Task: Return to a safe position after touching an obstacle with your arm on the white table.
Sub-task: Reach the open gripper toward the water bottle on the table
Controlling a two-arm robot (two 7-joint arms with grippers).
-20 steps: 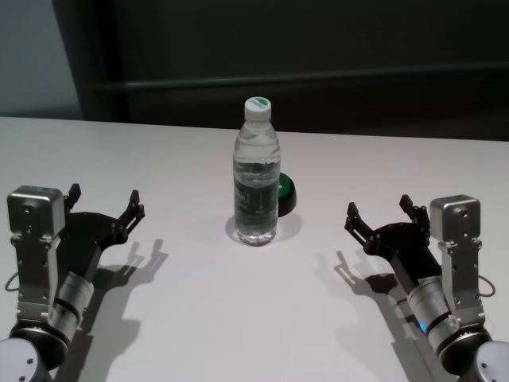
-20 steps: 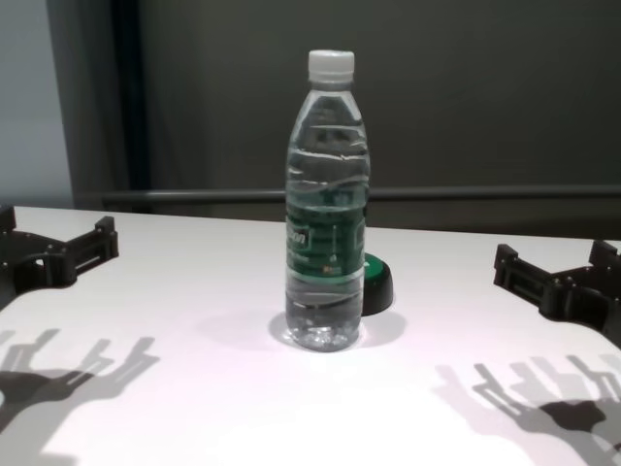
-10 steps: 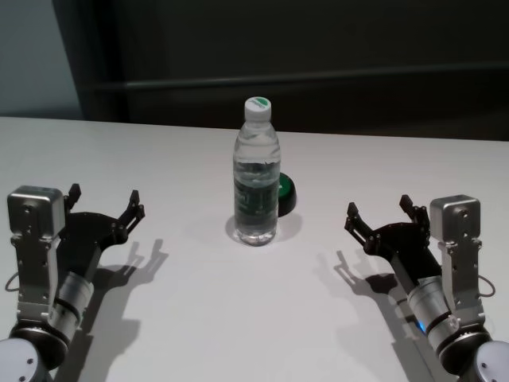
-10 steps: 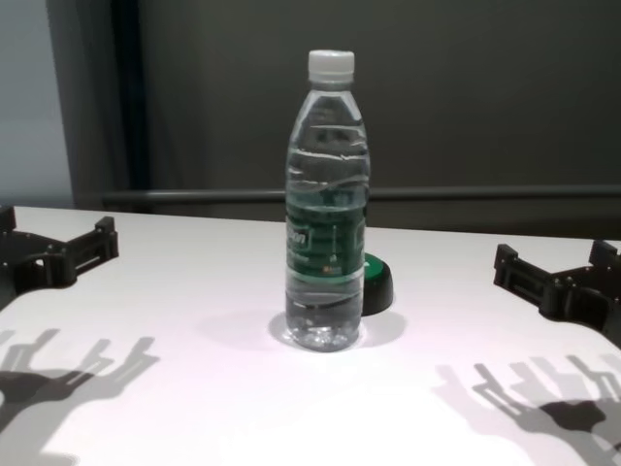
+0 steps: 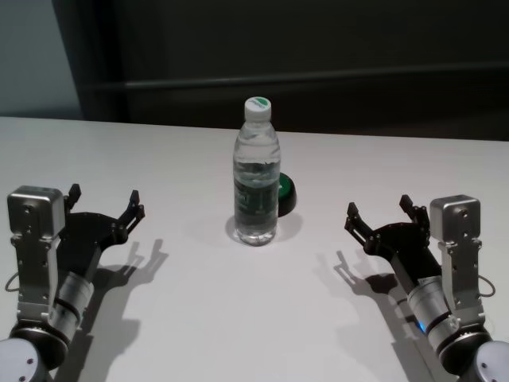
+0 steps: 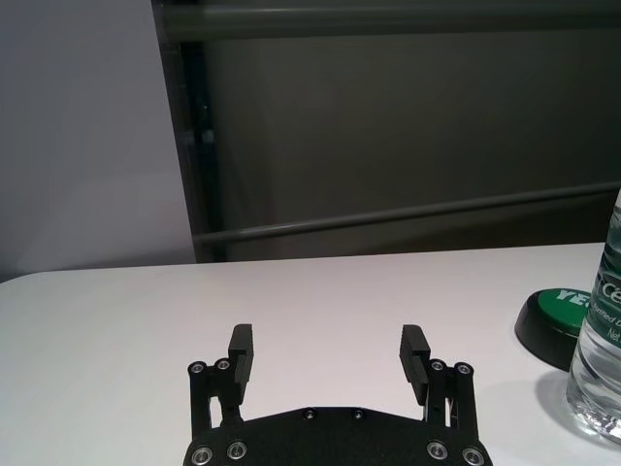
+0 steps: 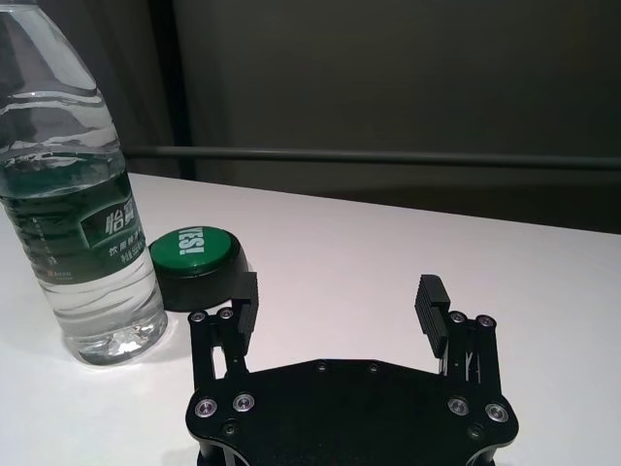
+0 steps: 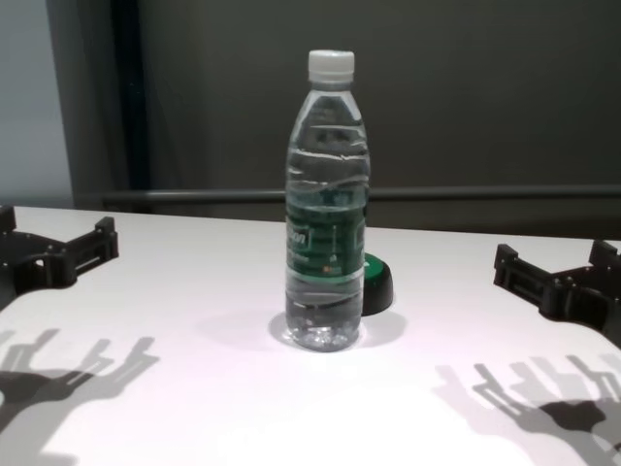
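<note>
1. Over on the left, the left claw point(image 5: 103, 203) hovers low above the white tabletop point(image 5: 199, 318). Its two fingers are spread wide with nothing between them, and the wrist view confirms it: both black fingertips point(image 6: 241, 351) stand apart over bare white surface.

2. That left claw sits well apart from the bottle, throwing a sharp forked shadow on the tabletop beneath it.

3. Centre stage: the water bottle point(image 5: 256, 177) stands upright on the tabletop, clear plastic, white screw cap on top, dark green label band round its middle, water inside. Neither arm touches it.

4. Tucked just behind the bottle, towards its right, is a low black push button with a green top point(image 5: 284, 193). From the right wrist view it reads "YES!" in white, and it sits just beside the bottle's base.

5. On the right, the right claw point(image 5: 380, 211) mirrors its partner: low over the tabletop, fingers wide open, gripping nothing. Its fingertips point(image 7: 431, 301) point towards the far edge, with bottle and button off to one side, well clear.

6. Behind it all, a dark wall with a horizontal rail point(image 8: 485, 192).
</note>
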